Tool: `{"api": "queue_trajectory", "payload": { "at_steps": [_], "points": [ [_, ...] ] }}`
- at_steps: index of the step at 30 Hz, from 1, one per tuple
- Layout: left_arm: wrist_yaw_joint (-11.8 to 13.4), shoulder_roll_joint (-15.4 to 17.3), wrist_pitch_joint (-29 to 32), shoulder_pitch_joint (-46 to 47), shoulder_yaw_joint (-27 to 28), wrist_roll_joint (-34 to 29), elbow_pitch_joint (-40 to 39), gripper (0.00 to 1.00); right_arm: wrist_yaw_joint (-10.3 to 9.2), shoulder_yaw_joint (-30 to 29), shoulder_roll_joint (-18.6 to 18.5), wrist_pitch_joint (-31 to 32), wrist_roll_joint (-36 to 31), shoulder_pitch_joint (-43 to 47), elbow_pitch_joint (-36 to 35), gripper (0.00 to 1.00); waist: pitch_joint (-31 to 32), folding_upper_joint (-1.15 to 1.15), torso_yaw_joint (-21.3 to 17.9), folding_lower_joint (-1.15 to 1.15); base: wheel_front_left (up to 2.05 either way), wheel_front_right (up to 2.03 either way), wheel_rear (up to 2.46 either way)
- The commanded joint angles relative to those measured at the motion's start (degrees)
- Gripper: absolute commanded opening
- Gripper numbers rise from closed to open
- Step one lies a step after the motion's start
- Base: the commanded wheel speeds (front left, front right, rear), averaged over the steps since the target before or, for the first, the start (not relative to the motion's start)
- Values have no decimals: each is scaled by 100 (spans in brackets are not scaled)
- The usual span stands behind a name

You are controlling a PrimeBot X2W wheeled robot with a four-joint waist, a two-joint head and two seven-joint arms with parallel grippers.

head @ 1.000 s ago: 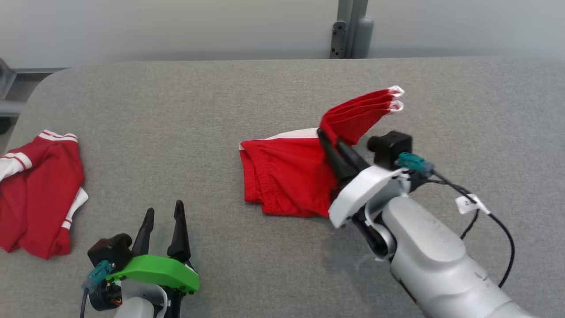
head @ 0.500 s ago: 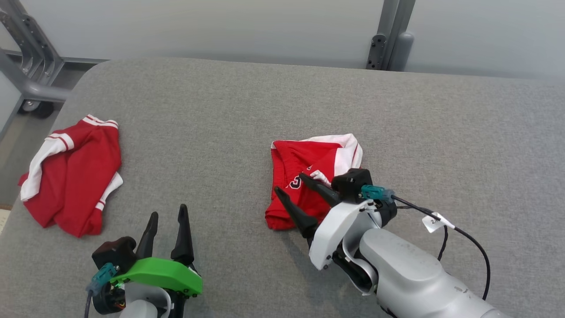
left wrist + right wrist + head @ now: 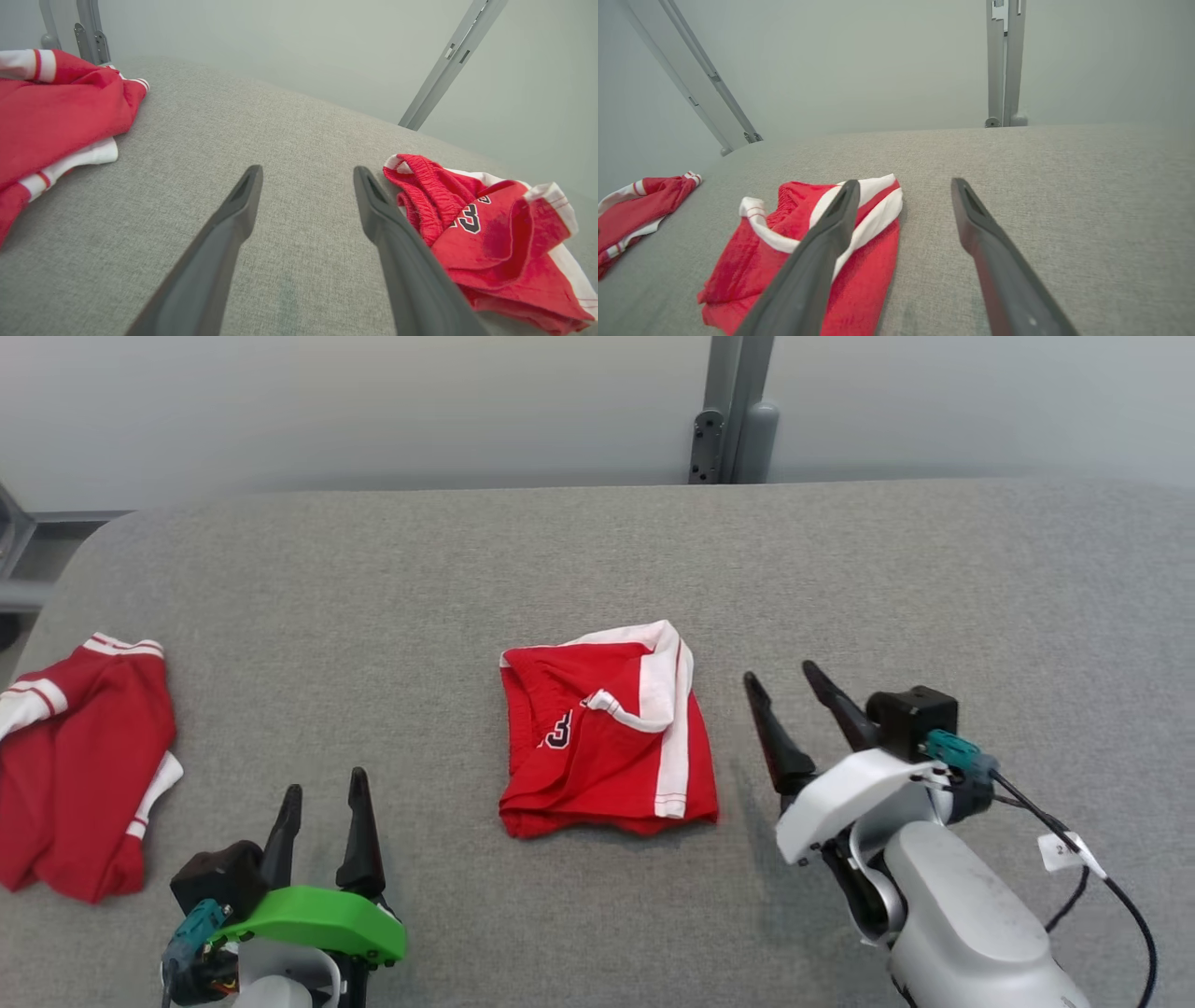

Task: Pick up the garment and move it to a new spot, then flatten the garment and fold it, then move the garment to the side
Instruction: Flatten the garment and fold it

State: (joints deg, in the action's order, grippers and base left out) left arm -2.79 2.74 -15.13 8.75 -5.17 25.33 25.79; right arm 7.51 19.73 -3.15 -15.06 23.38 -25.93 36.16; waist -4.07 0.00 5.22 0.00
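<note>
Item: red shorts [image 3: 607, 733], lying folded at middle of grey table [image 3: 373, 569]. Just beside: right gripper [image 3: 780, 674], hovering, jaws spread, holding nothing. Further left: left gripper [image 3: 325, 782], jaws spread, idling. Fold appearing done; move to side remaining

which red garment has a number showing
The folded garment in the middle of the table; the crumpled garment at the left edge shows white stripes, no number.

I read a black number ending in "3" on the red garment [image 3: 597, 765], mid-frame; the white tag [image 3: 1067, 851] at lower right is too small to read
</note>
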Motion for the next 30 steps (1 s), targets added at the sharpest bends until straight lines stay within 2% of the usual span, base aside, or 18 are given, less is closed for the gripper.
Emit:
{"api": "queue_trajectory", "payload": {
  "at_steps": [1, 6, 11, 17, 20, 23, 27, 30],
  "points": [
    [36, 32, -2, -93, 75, -55, -54, 100, -4, -231, -7, -16, -259, 181, -142, 100, 14, 0, -192, 0, 0, 0, 0],
    [-3, 31, -2, -167, 223, -228, -229, 100, -4, -1043, 8, -16, -1047, 768, -656, 100, 11, 0, -377, 0, 0, 0, 0],
    [37, 31, -2, -301, 312, -424, -329, 100, -3, -1239, 24, -16, -1002, 1201, -886, 100, 81, 0, -506, 0, 0, 0, 0],
    [86, 31, -2, -470, 397, -489, -394, 100, -3, -1153, 21, -16, -838, 1412, -874, 100, 136, 0, -587, 0, 0, 0, 0],
    [83, 31, -2, -464, 361, -481, -394, 100, -3, -881, 22, -16, -709, 1385, -853, 100, 106, 0, -553, 0, 0, 0, 0],
    [55, 31, -2, -372, 290, -442, -368, 100, -3, -354, 22, -16, -364, 1256, -757, 100, 25, 0, -453, 0, 0, 0, 0],
    [43, 31, -2, -293, 179, -379, -329, 100, -3, 415, 16, -17, 157, 1057, -572, 100, -79, 0, -242, 0, 0, 0, 0],
    [41, 31, -2, -262, 96, -345, -305, 100, -3, 763, 11, -16, 420, 838, -411, 100, -160, 0, -43, 0, 0, 0, 0]
  ]
}}
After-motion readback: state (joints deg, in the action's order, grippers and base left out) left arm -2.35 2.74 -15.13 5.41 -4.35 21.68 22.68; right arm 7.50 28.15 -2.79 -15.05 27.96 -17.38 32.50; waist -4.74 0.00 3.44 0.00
